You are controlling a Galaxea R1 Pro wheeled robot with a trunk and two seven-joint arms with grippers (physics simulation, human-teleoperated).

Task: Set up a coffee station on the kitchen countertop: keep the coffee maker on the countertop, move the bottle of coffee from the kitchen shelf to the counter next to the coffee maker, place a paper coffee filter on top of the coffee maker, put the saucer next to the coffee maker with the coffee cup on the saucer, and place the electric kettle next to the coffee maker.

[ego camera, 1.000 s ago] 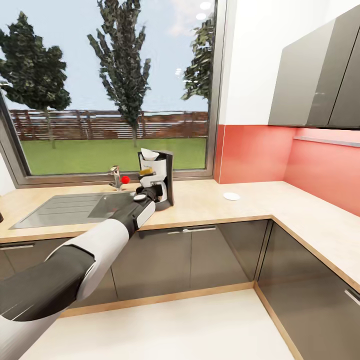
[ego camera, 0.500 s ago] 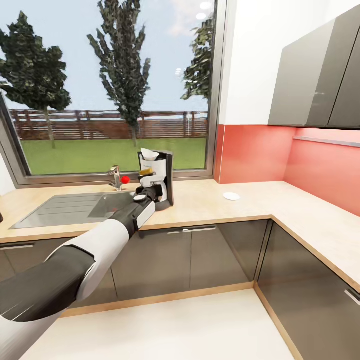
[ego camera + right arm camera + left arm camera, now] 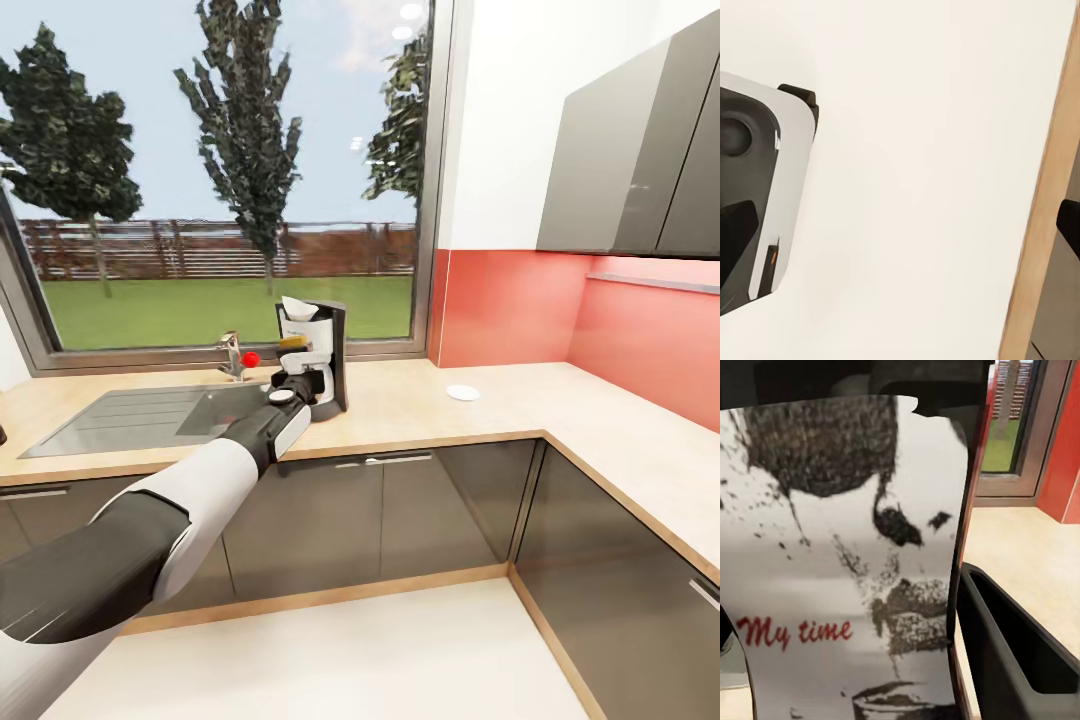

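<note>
One arm, the left gripper point(image 3: 296, 372), was clamped round the bottle of coffee point(image 3: 847, 562), holding it right at the coffee maker point(image 3: 322, 360)'s 6 o'clock above the kitchen countertop point(image 3: 420, 405), presumably to park it alongside.

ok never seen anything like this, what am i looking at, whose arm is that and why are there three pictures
These are computer-rendered views from a two-armed wheeled robot in a simulated kitchen. The big picture comes from a camera on its head: the white and black limb is its left arm, reaching over the kitchen countertop to the coffee maker, which has a paper coffee filter on top. The left gripper holds the bottle of coffee right by the machine. A saucer lies further along, and a sink is set in the worktop.

The other two pictures come from cameras at the wrists. The left one looks at the bottle's white label from very close. The right one looks down at pale floor and a bit of the robot's base.
</note>
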